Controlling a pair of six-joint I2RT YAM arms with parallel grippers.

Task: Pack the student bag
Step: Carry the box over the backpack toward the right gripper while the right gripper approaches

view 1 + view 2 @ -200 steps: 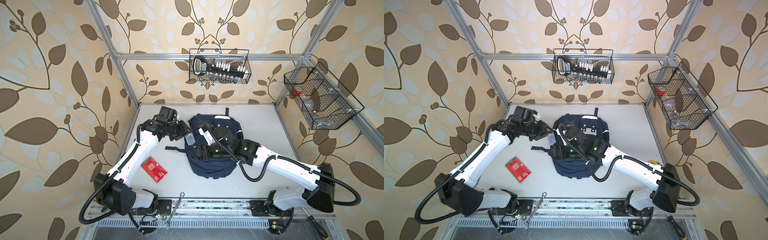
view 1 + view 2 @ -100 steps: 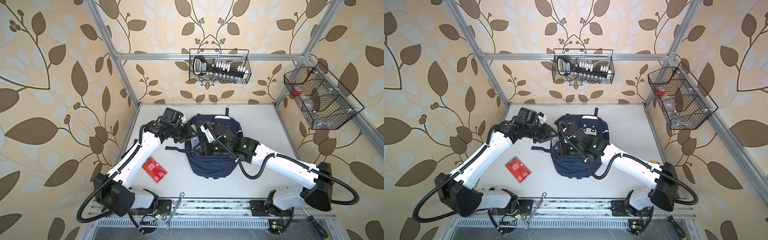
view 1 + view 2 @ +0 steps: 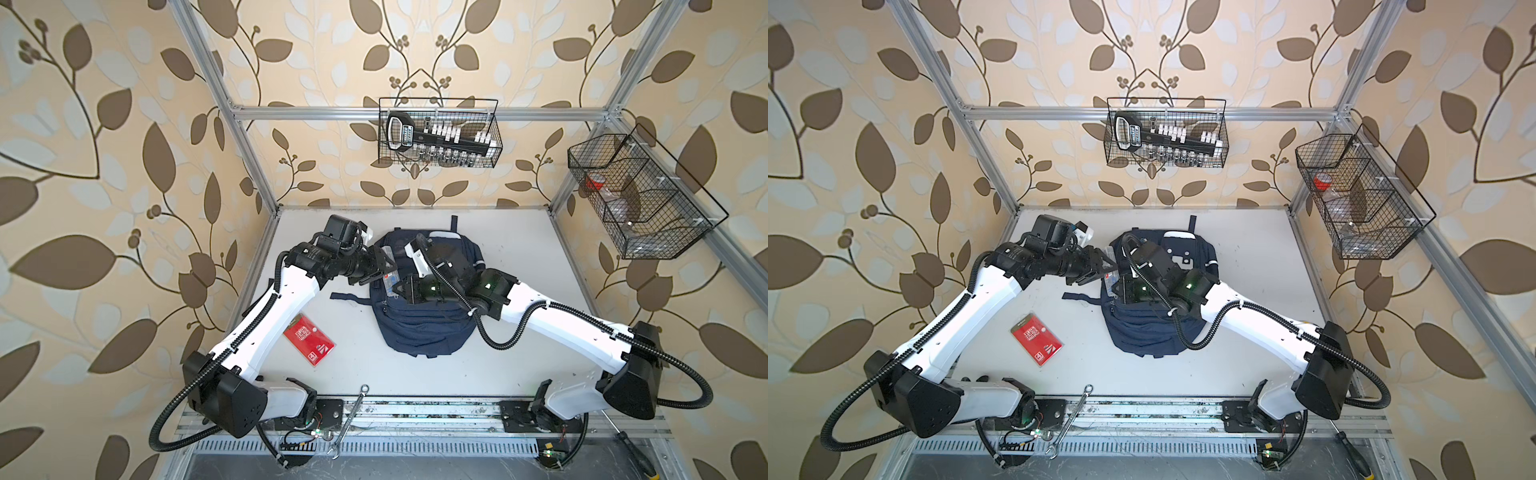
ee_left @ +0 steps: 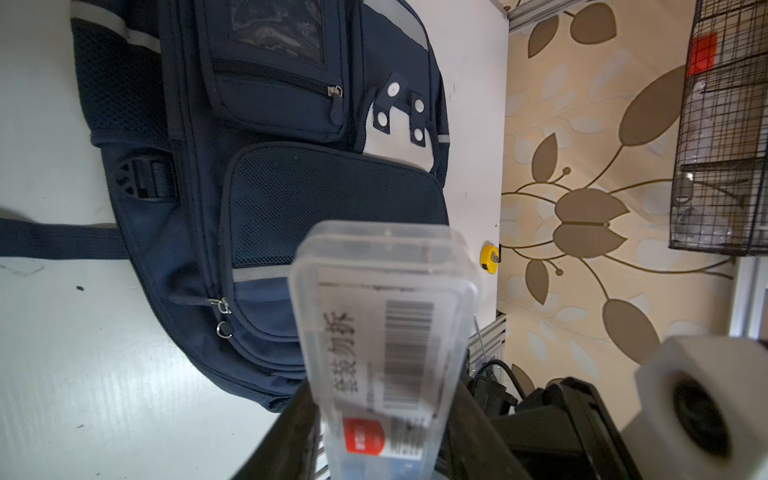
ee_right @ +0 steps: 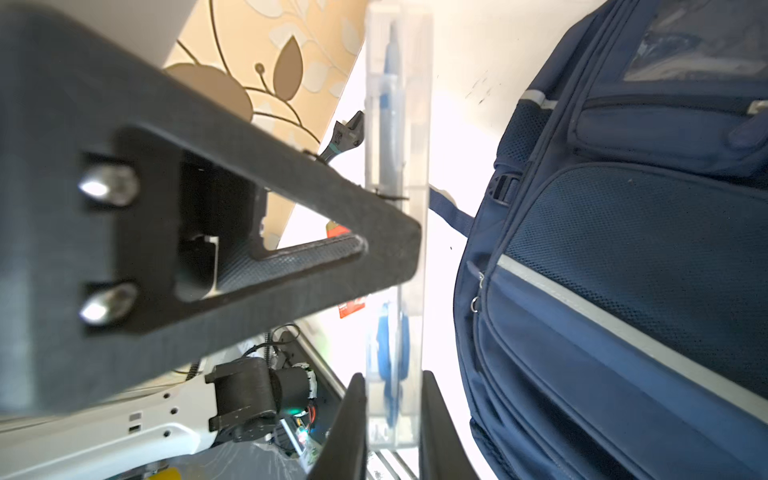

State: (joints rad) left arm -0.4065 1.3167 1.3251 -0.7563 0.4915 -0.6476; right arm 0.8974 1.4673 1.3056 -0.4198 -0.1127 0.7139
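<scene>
Nothing looks packed yet: the student bag (image 3: 424,328) lies flat mid-bench (image 3: 519,257), toward the back edge, its zips seemingly closed. Over its side nearest the left arm, the right gripper (image 5: 392,376) pinches a clear plastic case (image 4: 386,299). The left gripper (image 4: 382,386) flanks that case; whether it grips, I cannot tell. A red packet (image 3: 309,339) waits front-left. Only the left wrist view shows the case's barcode label, while the right wrist view shows blue tools inside.

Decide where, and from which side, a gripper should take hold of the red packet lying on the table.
The red packet lies flat and thin on the table, apart from the student bag. Probably best from straight above, jaws across its long edges near the middle: that is its narrower span.
</scene>
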